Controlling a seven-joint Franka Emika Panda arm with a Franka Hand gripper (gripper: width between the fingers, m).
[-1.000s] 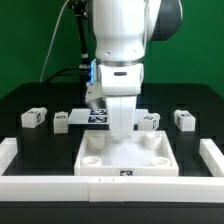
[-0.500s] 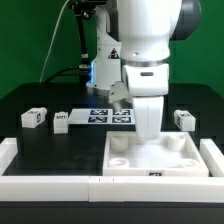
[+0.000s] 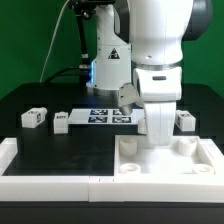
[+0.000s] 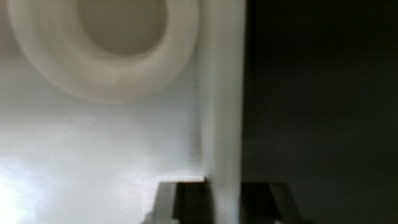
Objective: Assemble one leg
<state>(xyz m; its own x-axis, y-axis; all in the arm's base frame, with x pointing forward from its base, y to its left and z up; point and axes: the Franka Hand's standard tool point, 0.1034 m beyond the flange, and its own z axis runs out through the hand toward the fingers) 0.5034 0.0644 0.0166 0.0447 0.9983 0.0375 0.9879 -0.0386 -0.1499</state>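
My gripper (image 3: 157, 133) is shut on the far rim of the large white square panel (image 3: 166, 176), which rests on the table at the exterior view's right. In the wrist view the rim (image 4: 221, 110) runs between my two dark fingers (image 4: 185, 203), beside a round corner hole (image 4: 111, 40). Three legs show fully, small white blocks with tags: two at the exterior view's left (image 3: 33, 117) (image 3: 61, 121) and one at the right (image 3: 185, 120), just behind the panel. A fourth leg is partly hidden behind my gripper.
The marker board (image 3: 103, 116) lies at the back middle of the black table. A low white wall (image 3: 55, 184) runs along the front and up the left side (image 3: 8, 150). The arm's base (image 3: 105, 60) stands behind.
My gripper has slid the panel steadily toward the exterior view's right, from the middle to the right side. The legs at the left have not moved.
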